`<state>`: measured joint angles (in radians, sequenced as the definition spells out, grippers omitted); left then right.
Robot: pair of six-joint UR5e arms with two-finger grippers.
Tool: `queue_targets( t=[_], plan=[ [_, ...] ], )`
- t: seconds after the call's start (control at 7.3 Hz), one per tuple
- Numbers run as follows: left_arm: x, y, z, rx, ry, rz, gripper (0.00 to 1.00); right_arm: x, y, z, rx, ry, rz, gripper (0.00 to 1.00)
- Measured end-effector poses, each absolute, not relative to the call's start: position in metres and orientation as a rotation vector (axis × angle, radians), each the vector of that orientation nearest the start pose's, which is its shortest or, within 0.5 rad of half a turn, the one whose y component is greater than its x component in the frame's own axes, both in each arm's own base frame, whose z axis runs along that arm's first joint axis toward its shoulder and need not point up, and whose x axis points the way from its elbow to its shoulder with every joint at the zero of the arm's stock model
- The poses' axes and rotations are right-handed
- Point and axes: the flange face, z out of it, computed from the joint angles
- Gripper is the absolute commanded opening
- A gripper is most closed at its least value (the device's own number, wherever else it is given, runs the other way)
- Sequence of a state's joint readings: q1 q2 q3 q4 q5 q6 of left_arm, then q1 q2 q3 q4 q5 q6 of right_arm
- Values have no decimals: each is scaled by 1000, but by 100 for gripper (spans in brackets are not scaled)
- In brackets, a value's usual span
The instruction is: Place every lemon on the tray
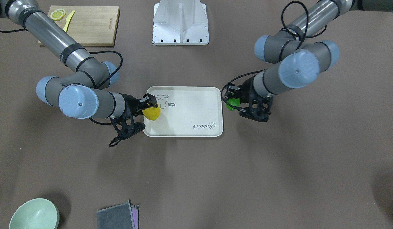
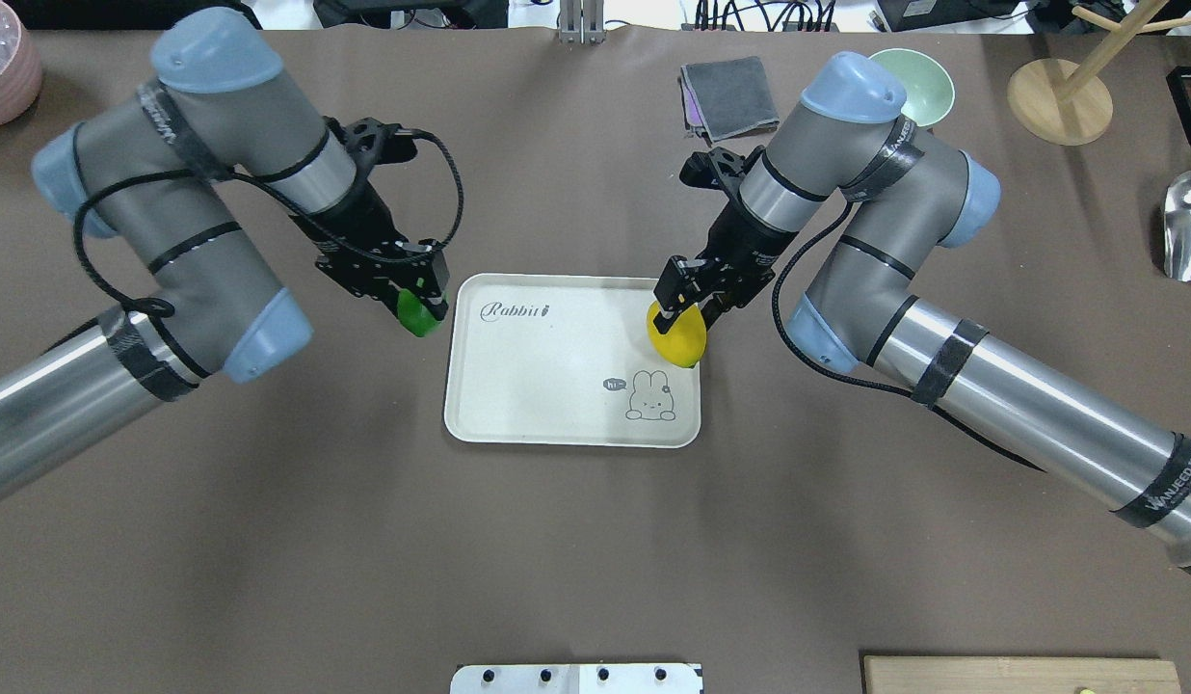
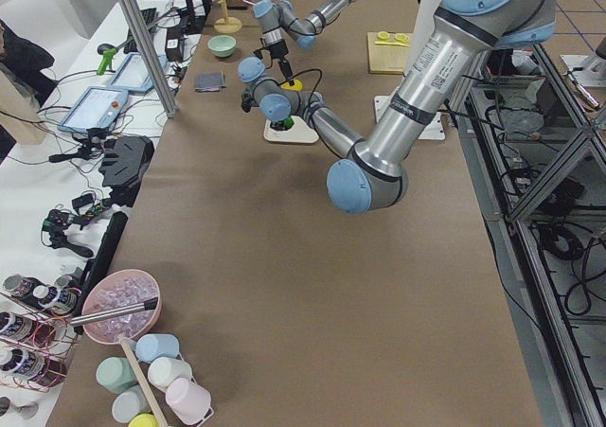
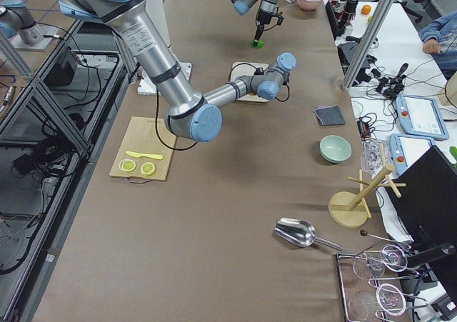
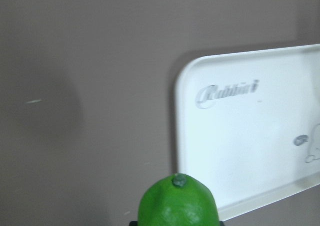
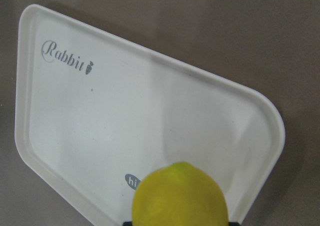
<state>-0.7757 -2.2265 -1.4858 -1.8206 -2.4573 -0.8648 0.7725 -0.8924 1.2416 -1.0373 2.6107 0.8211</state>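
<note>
The cream tray (image 2: pixel 557 405) (image 1: pixel 196 127) with a rabbit drawing lies mid-table and holds nothing. My right gripper (image 2: pixel 680 310) (image 1: pixel 149 106) is shut on the yellow lemon (image 2: pixel 678 337) (image 1: pixel 152 113) (image 6: pixel 179 196) and holds it above the tray's edge near the rabbit drawing. My left gripper (image 2: pixel 420 306) (image 1: pixel 232 98) is shut on the green lemon (image 2: pixel 418 316) (image 1: pixel 232 104) (image 5: pixel 178 204), held over the bare table just outside the tray's opposite short edge (image 5: pixel 178 116).
A wooden cutting board (image 1: pixel 91 24) with lemon slices (image 1: pixel 58 14) and a yellow knife lies by the right arm. A green bowl (image 2: pixel 921 85), folded grey cloth (image 2: pixel 732 96), wooden stand (image 2: pixel 1058 89) and metal scoop (image 2: pixel 1188 226) stand at the far side.
</note>
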Motion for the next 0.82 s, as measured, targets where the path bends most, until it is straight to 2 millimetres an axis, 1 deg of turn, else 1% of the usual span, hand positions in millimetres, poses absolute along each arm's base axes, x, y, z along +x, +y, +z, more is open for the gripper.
queue_targets(
  t=[0.14,0.27,0.41,0.55,0.82],
  plan=[
    [498,-523,248,-87,1131,303,0,-500,-546,316,-160,-1243,-438,99],
    [524,-513,247,-82,1142,290,0,-502,-545,316,-163,-1242,-440,100],
    [538,-507,249,-72,1143,274,38,-503,-545,315,-162,-1243,-441,100],
    [546,-503,251,-65,1138,266,97,-502,-546,315,-160,-1243,-439,100],
    [549,-502,253,-61,1135,259,98,-491,-554,316,-154,-1246,-424,100]
  ],
)
